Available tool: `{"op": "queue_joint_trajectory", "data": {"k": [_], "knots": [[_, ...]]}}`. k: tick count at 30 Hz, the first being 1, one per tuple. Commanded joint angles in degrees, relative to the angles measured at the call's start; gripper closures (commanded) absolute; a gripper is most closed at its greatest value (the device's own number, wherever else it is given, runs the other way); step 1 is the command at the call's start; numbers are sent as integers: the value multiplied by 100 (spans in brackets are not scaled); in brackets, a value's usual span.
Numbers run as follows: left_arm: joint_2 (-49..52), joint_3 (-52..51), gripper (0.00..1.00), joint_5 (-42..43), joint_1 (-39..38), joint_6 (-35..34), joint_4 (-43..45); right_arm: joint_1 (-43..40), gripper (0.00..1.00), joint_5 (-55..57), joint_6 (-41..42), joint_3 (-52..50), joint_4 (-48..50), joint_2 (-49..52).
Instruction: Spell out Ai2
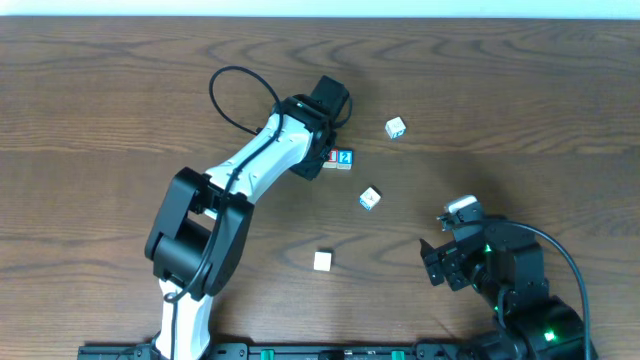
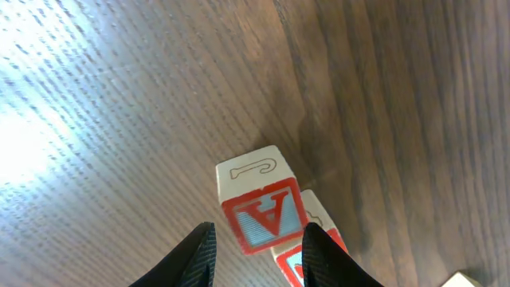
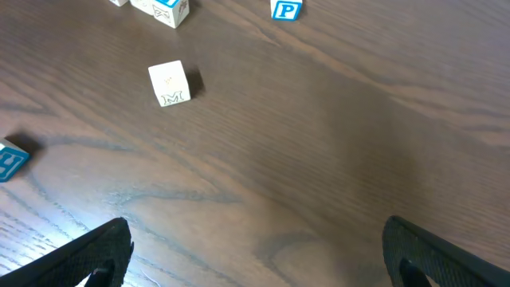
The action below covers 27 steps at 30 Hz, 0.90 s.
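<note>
A wooden block with a red-framed A (image 2: 263,211) lies on the table. A second red-framed block (image 2: 319,231) touches its side, and its letter is hidden. My left gripper (image 2: 256,239) is open, and its two black fingers straddle the near end of the A block. In the overhead view the left wrist covers most of these blocks (image 1: 331,157), and a blue-faced block marked 2 (image 1: 345,157) sits just right of them. My right gripper (image 3: 255,255) is open wide and empty over bare table, at the lower right in the overhead view (image 1: 440,262).
Loose blocks lie at the middle and right of the wooden table (image 1: 100,120): one (image 1: 395,127), a blue-marked one (image 1: 370,198) and a plain one (image 1: 322,261). The right wrist view shows an M block (image 3: 170,83), a blue P block (image 3: 286,9) and a blue block at the left edge (image 3: 9,159).
</note>
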Motion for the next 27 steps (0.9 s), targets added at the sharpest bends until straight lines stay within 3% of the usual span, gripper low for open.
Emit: {"op": "queue_joint_trajectory", "data": {"k": [1,10,27], "knots": [[70,92,63,-31,4,-68,11,-52,1,37,37,-4,2,-9],[72,92,51,-35,2,-256,13,-50,1,37,37,-4,4,-9],[195,92,58,57,4,-1462,17,-50,1,37,37,-4,4,-9]]}}
